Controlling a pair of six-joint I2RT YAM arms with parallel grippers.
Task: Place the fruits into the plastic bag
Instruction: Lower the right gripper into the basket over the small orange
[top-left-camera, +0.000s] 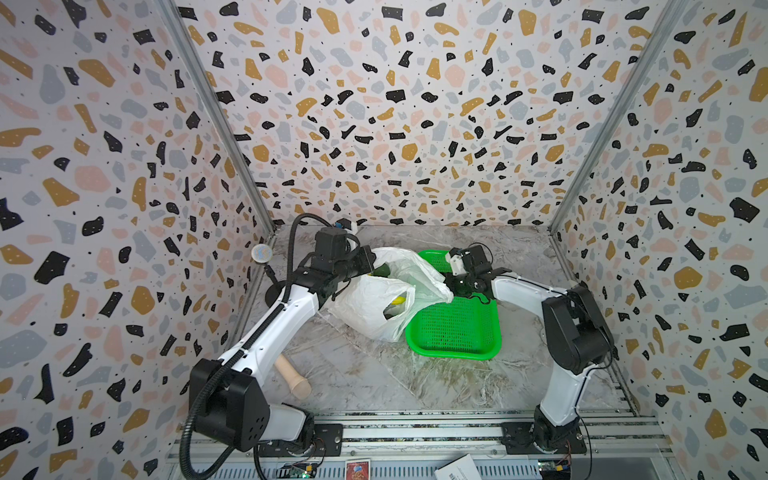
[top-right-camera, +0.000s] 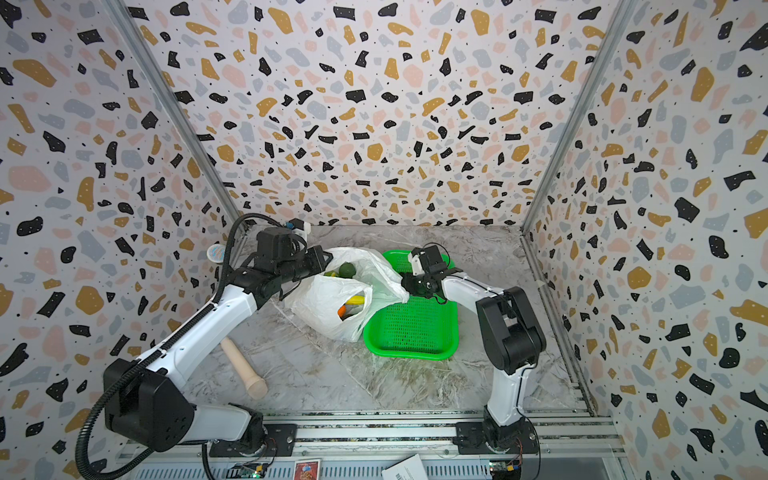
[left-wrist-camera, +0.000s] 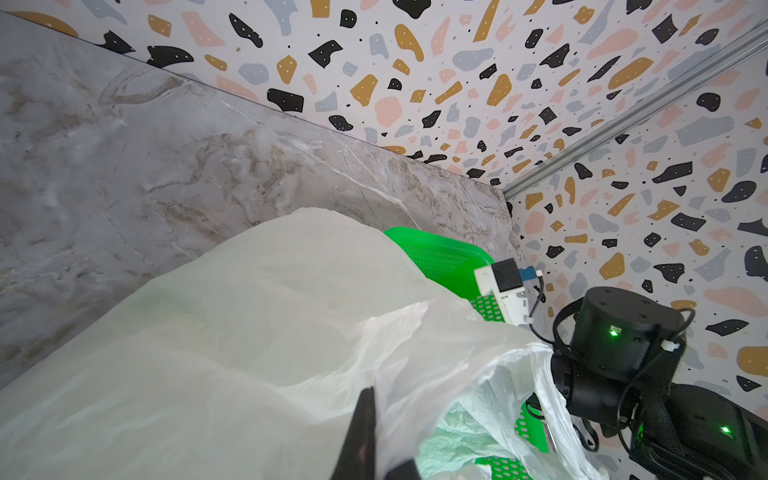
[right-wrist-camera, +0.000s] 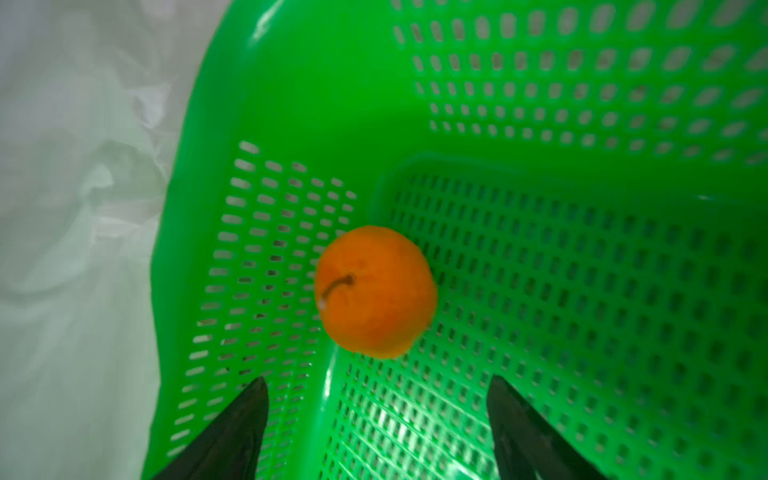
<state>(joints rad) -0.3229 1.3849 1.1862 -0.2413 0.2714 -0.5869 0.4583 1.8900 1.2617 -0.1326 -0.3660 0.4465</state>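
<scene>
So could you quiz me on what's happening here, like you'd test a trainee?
1. True or false: the orange lies in the basket.
2. What is the left gripper clamped on? A orange, B bag, C basket.
3. Fill in: the right gripper, over the basket, has its jaws ___.
Key: 1 true; 2 B; 3 open.
</scene>
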